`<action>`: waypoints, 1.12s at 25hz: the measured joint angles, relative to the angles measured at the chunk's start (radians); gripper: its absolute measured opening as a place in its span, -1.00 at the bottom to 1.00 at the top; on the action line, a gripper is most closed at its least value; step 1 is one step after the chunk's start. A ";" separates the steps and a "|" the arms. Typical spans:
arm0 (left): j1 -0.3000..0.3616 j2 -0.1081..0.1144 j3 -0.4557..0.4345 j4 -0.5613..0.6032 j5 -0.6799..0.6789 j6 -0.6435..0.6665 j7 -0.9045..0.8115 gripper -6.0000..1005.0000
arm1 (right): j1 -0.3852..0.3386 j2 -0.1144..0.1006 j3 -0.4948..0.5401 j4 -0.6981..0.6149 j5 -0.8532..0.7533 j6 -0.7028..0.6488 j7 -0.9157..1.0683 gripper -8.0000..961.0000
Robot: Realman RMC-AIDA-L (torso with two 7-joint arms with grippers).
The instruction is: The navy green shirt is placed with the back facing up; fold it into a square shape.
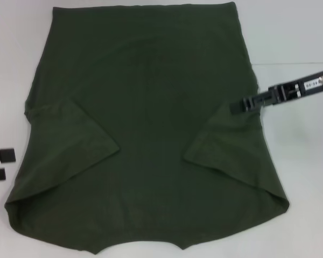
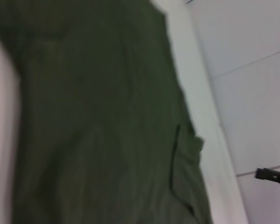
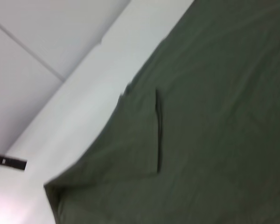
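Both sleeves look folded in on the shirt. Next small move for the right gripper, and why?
Probably lower the right gripper onto the shirt's right side edge to grip it for the lengthwise fold. Both sleeves already lie folded inward on the plain back, the body is still spread full width, and that gripper sits right at the right edge. The left gripper waits off the cloth on the left.

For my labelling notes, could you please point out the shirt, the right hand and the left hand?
shirt (image 1: 145, 107): head view, middle of its back.
right hand (image 1: 236, 106): head view, fingertips over the shirt's edge.
left hand (image 1: 8, 163): head view, between its fingertips.
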 joint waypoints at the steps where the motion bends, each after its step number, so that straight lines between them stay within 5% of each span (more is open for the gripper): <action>1: -0.002 0.001 0.000 0.001 0.018 0.000 -0.016 0.83 | 0.001 -0.001 -0.016 0.001 -0.003 -0.005 0.001 0.87; 28: -0.054 -0.019 0.060 -0.056 0.229 -0.182 -0.085 0.75 | 0.002 0.017 -0.050 0.006 -0.038 -0.029 -0.013 0.87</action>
